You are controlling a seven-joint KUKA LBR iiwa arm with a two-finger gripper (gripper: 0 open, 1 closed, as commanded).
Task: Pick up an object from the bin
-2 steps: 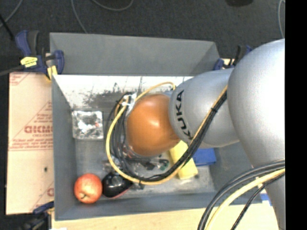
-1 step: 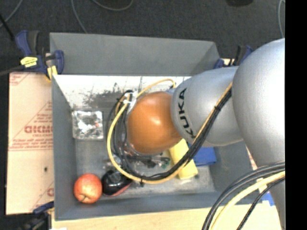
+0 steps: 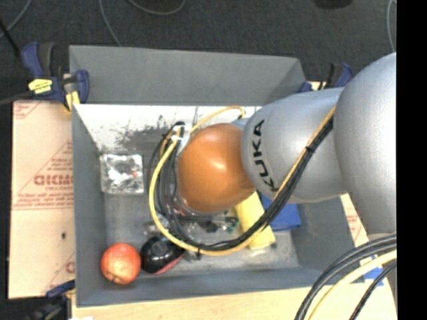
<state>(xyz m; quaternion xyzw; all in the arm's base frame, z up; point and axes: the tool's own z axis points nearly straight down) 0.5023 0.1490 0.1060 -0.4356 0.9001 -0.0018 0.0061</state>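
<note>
My gripper [image 3: 197, 227] is low in the bin's front middle, and just its dark body shows under the arm's orange cover. A black object with a red edge [image 3: 160, 255] lies right in front of it, near the front wall. A red apple [image 3: 121, 263] rests in the front left corner, beside the black object. A yellow oblong thing [image 3: 256, 223] lies to the gripper's right, partly under the arm.
A clear crinkled plastic packet [image 3: 122, 173] lies by the left wall. A flat blue thing [image 3: 288, 217] sticks out from under the arm at the right. The arm and its cables cover the bin's middle and right.
</note>
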